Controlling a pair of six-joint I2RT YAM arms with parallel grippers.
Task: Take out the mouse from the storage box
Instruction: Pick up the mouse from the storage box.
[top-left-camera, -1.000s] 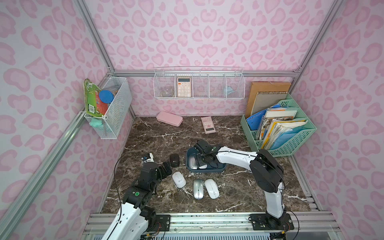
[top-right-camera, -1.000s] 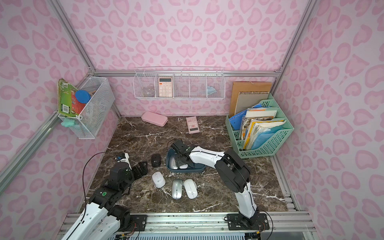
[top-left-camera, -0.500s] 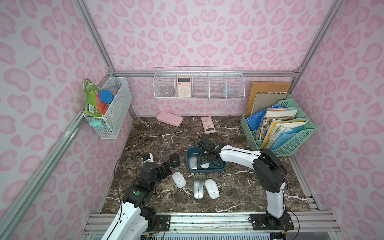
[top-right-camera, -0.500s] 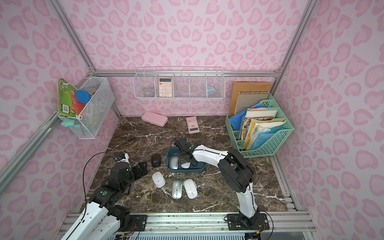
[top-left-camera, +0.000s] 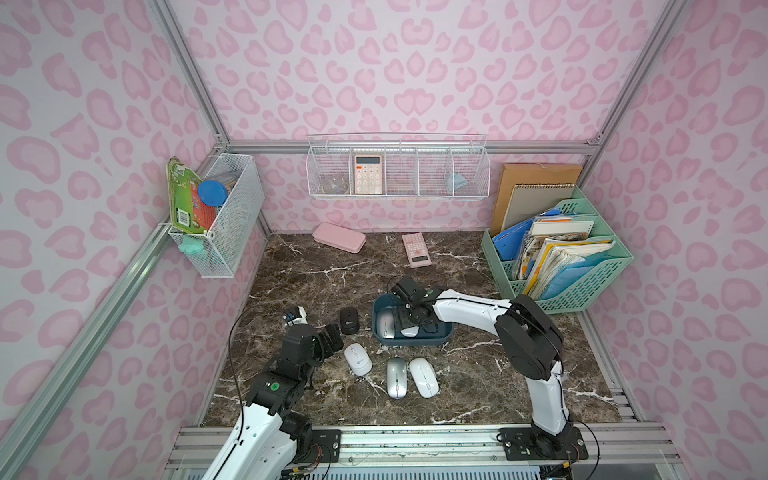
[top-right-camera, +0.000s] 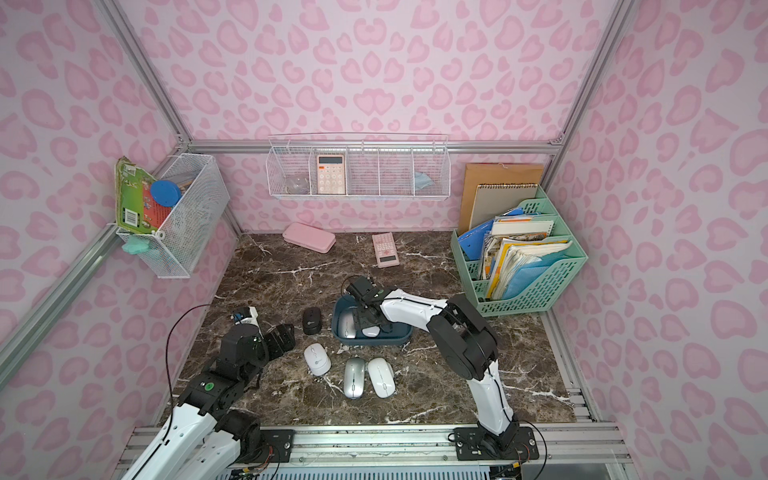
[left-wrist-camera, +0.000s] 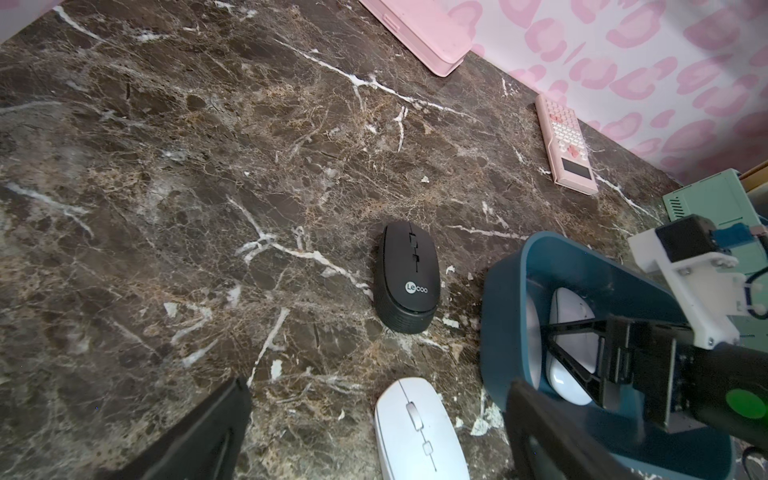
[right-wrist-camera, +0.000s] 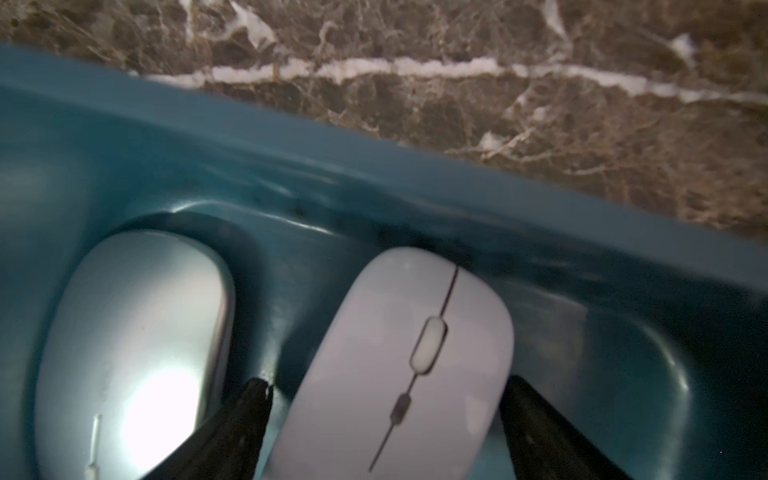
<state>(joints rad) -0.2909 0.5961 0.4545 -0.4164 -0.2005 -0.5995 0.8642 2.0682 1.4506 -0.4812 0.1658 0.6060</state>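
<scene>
We find the right gripper (right-wrist-camera: 386, 384) down inside the storage box (right-wrist-camera: 291, 166), its jaws apart and straddling the white mouse (right-wrist-camera: 399, 365). That mouse lies flat on the box floor, its wheel end close to one long wall of the box. One finger (right-wrist-camera: 245, 415) stands clear of the mouse's side, in the gap between it and the silver mouse (right-wrist-camera: 133, 353), which lies alongside in the same box. The other finger (right-wrist-camera: 540, 419) sits right at the mouse's opposite edge, and we cannot tell whether it touches.

Outside the box, the left gripper (left-wrist-camera: 378, 384) hangs with its jaws wide apart, holding nothing.

In both top views the right gripper covers most of the white mouse, and only a pale end shows in a top view (top-left-camera: 410, 331). The right wrist view is soft, and it cuts off both fingers and the near ends of both mice.
</scene>
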